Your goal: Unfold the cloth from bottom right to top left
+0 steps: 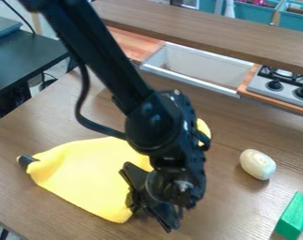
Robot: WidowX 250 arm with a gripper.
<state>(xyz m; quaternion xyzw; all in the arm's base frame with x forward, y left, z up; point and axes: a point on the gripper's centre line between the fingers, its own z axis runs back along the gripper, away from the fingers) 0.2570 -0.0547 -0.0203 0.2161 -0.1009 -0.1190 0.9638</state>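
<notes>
The black arm enters at the top edge, left of centre, and slants down and right to a bulky joint at mid-frame, a cable looping out on its left side. From there the wrist drops steeply to the gripper, which hangs in the lower centre at the right-hand edge of the yellow cloth. How far it is open, and whether it has hold of the cloth, cannot be told. The cloth spreads across the lower left and centre, partly behind the arm.
</notes>
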